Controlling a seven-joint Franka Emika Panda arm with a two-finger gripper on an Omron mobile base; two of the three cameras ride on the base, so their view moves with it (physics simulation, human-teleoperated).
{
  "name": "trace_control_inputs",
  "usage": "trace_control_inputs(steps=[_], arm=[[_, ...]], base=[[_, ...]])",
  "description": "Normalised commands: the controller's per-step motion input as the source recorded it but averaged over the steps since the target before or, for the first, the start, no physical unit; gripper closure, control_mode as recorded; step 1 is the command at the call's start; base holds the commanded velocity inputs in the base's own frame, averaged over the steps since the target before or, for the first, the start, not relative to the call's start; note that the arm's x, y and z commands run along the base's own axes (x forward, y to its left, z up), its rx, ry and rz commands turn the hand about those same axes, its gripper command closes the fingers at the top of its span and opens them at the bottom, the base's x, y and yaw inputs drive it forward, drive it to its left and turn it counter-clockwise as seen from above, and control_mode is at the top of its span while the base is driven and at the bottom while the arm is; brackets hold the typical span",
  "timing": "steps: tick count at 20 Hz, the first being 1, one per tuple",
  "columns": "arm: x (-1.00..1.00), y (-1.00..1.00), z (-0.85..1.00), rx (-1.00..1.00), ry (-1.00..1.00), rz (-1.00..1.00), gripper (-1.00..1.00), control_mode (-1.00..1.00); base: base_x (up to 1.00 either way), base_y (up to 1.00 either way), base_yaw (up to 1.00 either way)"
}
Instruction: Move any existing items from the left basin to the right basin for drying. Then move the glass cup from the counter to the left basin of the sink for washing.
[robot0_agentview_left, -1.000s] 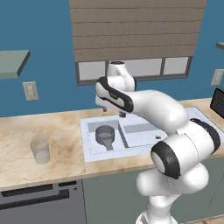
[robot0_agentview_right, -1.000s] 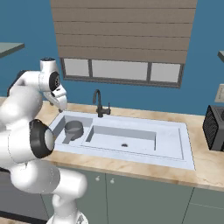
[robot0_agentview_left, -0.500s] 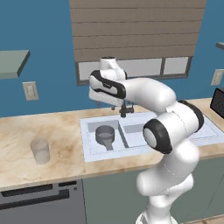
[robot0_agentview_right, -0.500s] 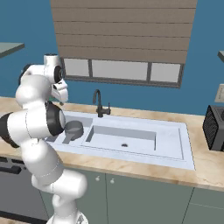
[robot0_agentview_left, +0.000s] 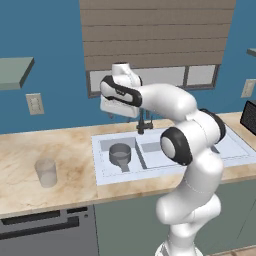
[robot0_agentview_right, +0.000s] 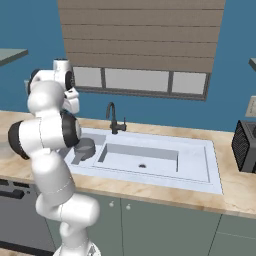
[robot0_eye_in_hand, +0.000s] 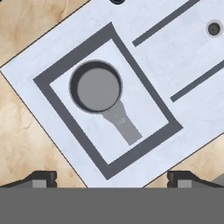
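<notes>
Sitting in the left basin (robot0_agentview_left: 118, 151) of the sink (robot0_agentview_left: 100, 175), one dark-grey measuring cup (robot0_agentview_left: 120, 153) was recorded, upright, with its stubby handle pointed toward the front rim. In the hand view the measuring cup (robot0_eye_in_hand: 96, 87) was seen from above, nothing inside it, and the square basin (robot0_eye_in_hand: 144, 120) around it held nothing else. The right basin (robot0_agentview_right: 165, 160), wider and rectangular, was noted with only its small drain (robot0_agentview_right: 142, 165) showing. A thin black faucet (robot0_agentview_right: 114, 119) was listed at the back rim, between the two recesses. One glass cup (robot0_agentview_left: 46, 172), clear, with no visible contents, was logged standing upright on the counter (robot0_agentview_left: 55, 150), well apart from the sink on its left side. The pincer (robot0_eye_in_hand: 112, 179) was recorded high above the left basin, its two dark tips spread wide with nothing between them, touching neither measuring cup nor sink. The white arm (robot0_agentview_left: 165, 102) was seen arched over the sink.
</notes>
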Motion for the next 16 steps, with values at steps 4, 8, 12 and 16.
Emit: trace_control_inputs(steps=[4, 8, 12, 16], arm=[[0.03, -0.04, -0.37, 0.01, 0.00, 0.00, -1.00, -1.00], [-0.01, -0.24, -0.27, 0.00, -0.09, 0.00, -1.00, -1.00], [-0.08, -0.23, -0.10, 0.00, -0.14, 0.00, -1.00, -1.00], [-0.23, -0.08, -0.08, 0.00, -0.18, 0.00, -1.00, -1.00]], base=[[0.00, 0.00, 0.00], [0.00, 0.00, 0.00], [0.00, 0.00, 0.00], [0.00, 0.00, 0.00]])
